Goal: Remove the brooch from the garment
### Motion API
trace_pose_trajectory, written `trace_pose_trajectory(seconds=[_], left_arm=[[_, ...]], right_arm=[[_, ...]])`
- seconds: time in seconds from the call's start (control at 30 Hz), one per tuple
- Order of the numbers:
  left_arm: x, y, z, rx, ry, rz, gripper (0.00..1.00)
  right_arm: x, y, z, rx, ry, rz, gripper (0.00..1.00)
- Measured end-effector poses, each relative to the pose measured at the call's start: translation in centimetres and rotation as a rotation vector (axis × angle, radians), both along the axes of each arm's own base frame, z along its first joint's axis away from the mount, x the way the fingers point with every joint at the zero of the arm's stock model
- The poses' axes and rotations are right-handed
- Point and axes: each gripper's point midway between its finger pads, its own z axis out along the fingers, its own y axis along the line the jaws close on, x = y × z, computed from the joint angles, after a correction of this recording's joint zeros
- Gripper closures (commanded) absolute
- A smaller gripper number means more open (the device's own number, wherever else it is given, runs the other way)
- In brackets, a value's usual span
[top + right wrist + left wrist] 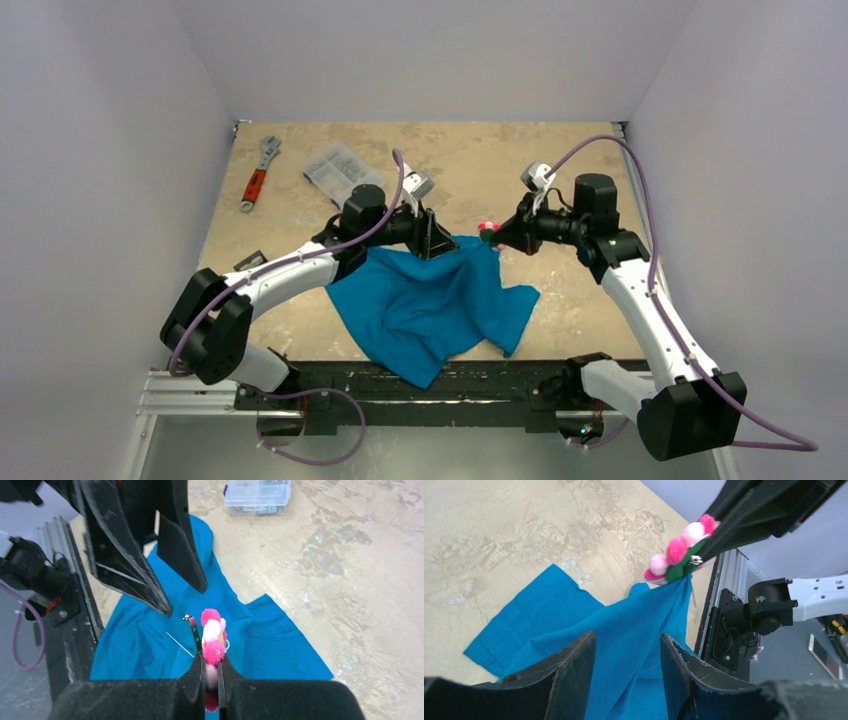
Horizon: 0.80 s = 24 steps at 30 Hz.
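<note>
The brooch (486, 229) sits between the right pincer's (497, 233) fingertips, at a raised corner of the garment (430, 305). The left pincer (437, 245) is just left of that, over the garment, which spreads on the desk (570, 170). A box (336, 170) and a wrench (257, 176) lie beyond the left pincer, to its left.

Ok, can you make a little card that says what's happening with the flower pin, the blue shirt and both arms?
brooch: pink flower, pinched in the right end effector, held up off the table
garment: teal shirt, one bit pulled up to the brooch, so it looks still pinned
left end effector: open, over the shirt
also there: wrench, clear box
</note>
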Motion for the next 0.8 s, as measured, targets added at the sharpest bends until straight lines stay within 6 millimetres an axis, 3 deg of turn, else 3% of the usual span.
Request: trace_pose_trajectory(seconds=[0.2,0.5,0.57,0.6,0.8], left_arm=[[-0.5,0.4,0.7,0.017,-0.102,-0.056,0.40],[-0.9,1.2,0.3,0.071,-0.179,-0.084,0.31],[-0.9,1.4,0.4,0.085,-0.197,-0.083,0.30],[-0.9,1.6,0.4,0.092,-0.206,-0.078,0.19],[0.0,3.1,0.7,0.150,-0.250,-0.011,0.15]], right_arm=[[0.9,-1.4,-1.3,-0.142,-0.115,0.011,1.00],[4.1,-4.6,-3.3,-0.431,-0.325,0.015,1.00],[4.6,-5.2,-3.5,-0.476,-0.348,0.009,1.00],[4.8,-5.5,-3.6,-0.495,-0.358,0.005,1.00],[5.9,-6.9,-2.8,-0.568,-0.398,-0.037,1.00]])
